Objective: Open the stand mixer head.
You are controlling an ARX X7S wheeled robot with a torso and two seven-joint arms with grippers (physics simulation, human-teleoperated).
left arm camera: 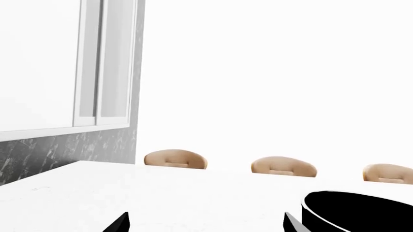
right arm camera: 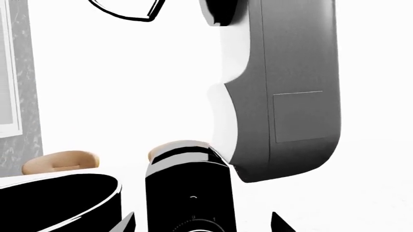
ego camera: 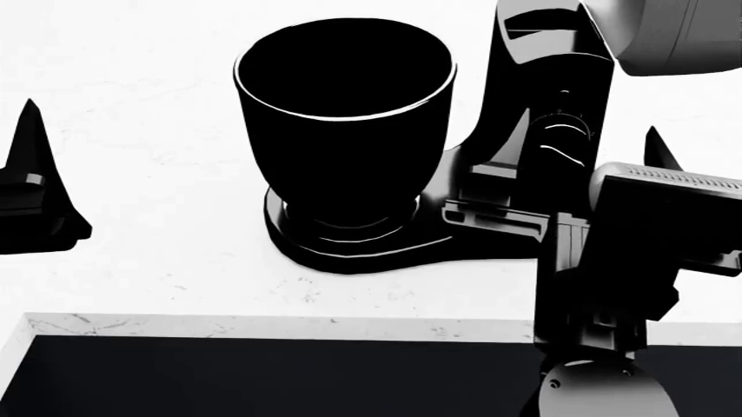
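The stand mixer head (right arm camera: 284, 92) is a smooth grey housing standing tilted up, nearly on end, above the glossy black column (right arm camera: 187, 188) with its dial (right arm camera: 193, 223). In the head view the grey head (ego camera: 679, 30) is at the top right, above the column (ego camera: 557, 78). My right gripper (right arm camera: 203, 223) is open, its fingertips (ego camera: 510, 143) on either side of the column at dial height, holding nothing. My left gripper (left arm camera: 205, 223) is open and empty over the white counter, left of the bowl; one of its fingers (ego camera: 29, 174) shows at the head view's left edge.
The black goblet-shaped bowl (ego camera: 342, 113) stands on the mixer base (ego camera: 347, 248); its rim shows in the left wrist view (left arm camera: 361, 212). The white counter (ego camera: 151, 261) ends at a front edge with a dark area (ego camera: 267, 378) below. Tan chairs (left arm camera: 175, 158) stand beyond the counter, a window (left arm camera: 96, 63) to the side.
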